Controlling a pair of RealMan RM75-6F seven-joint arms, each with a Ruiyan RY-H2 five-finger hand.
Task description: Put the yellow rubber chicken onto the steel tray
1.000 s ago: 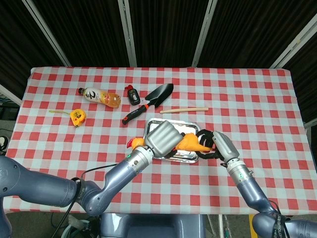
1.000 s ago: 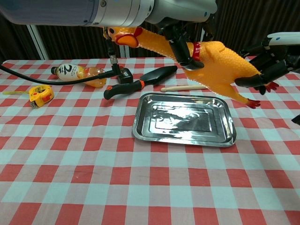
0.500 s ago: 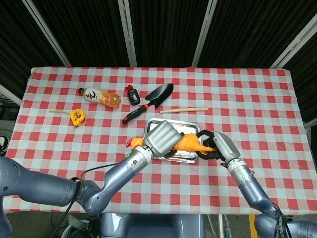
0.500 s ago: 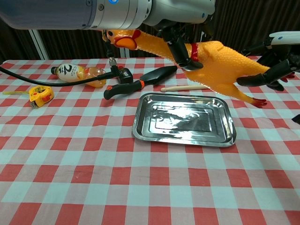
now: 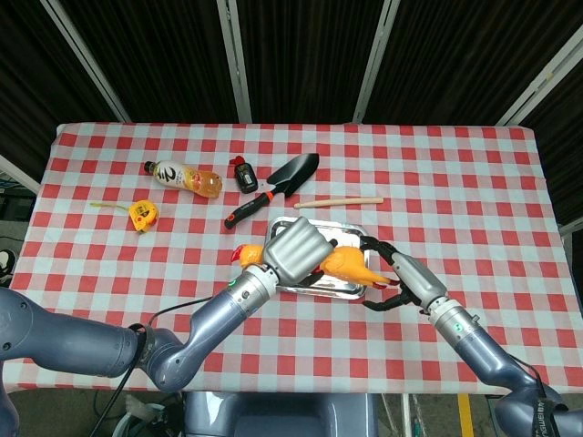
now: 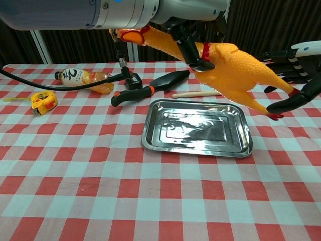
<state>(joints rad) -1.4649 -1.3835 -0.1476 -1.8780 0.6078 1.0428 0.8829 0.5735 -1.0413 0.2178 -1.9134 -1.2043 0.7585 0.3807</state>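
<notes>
My left hand (image 5: 296,248) grips the yellow rubber chicken (image 6: 235,65) around its neck and chest and holds it in the air over the steel tray (image 6: 195,129). The chicken slants, with its head (image 6: 131,36) up at the left and its legs down at the right. In the head view the chicken's body (image 5: 346,265) hangs above the tray (image 5: 350,227), partly hiding it. My right hand (image 6: 296,75) is beside the chicken's feet with its fingers spread and holds nothing; the head view shows this hand (image 5: 399,279) just right of the tray.
Behind the tray lie a black and orange trowel (image 5: 273,188), a wooden stick (image 5: 339,202) and a small black device (image 5: 242,175). A drink bottle (image 5: 187,178) and a yellow tape measure (image 5: 143,216) sit further left on the checked cloth.
My right hand has let go of the chicken's legs and opened. The left hand keeps the chicken over the tray, shifted slightly left.
</notes>
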